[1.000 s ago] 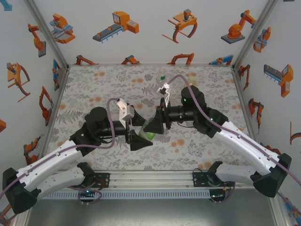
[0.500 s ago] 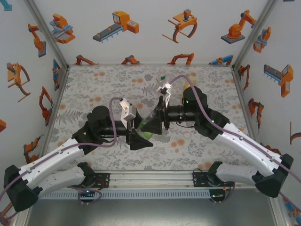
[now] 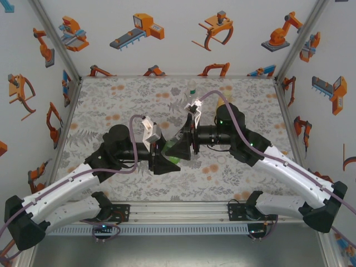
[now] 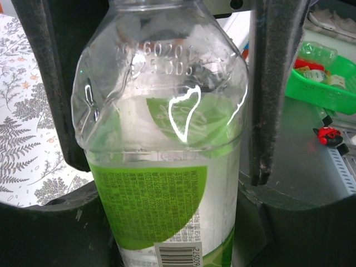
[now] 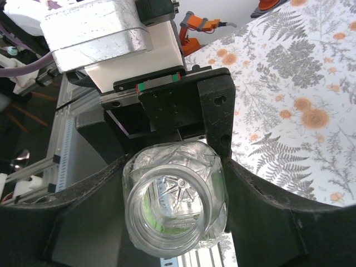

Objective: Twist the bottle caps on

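The left arm point(image 3: 72, 183) and right arm point(image 3: 289, 167) reach in from the near edge of the table point(image 3: 105, 105), wrists level, grippers meeting mid-table. The left gripper point(image 3: 168, 159) is clamped on the bottle point(image 4: 167, 167); the right gripper point(image 3: 179, 146) has its jaws either side of the bottle's mouth, grip unclear

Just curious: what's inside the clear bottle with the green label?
Down its open neck, the bottle looks empty: just its star-shaped base shows. The green label covers its lower walls.

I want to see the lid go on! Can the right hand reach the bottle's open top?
Likely yes: the left hand grips the clear bottle, and the right hand has its fingers either side of the uncapped mouth, nothing in the way.
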You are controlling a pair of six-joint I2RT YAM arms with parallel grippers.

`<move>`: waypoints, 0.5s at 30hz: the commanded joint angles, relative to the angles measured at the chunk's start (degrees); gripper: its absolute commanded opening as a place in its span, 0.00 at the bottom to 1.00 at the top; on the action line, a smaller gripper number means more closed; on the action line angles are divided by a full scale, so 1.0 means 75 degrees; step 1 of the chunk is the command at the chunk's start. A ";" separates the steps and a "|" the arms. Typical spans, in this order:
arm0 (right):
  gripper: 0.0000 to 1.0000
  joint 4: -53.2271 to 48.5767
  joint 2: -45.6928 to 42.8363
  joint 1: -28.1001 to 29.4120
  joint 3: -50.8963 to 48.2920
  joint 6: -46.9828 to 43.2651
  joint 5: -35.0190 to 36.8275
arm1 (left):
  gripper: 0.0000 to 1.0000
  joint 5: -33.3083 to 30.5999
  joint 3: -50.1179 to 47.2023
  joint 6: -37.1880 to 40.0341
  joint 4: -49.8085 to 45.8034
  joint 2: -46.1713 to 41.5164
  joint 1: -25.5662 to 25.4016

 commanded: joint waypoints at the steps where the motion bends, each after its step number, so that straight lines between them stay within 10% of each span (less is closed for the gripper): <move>1: 0.67 -0.0295 -0.0318 0.0043 0.0306 -0.0334 0.0517 | 0.43 -0.0097 0.0183 0.0285 -0.0182 -0.0245 0.0065; 15: 0.65 -0.2806 -0.0598 0.0043 0.1352 -0.0896 0.3584 | 0.30 -0.1798 -0.0085 0.0822 -0.1353 -0.0916 0.0170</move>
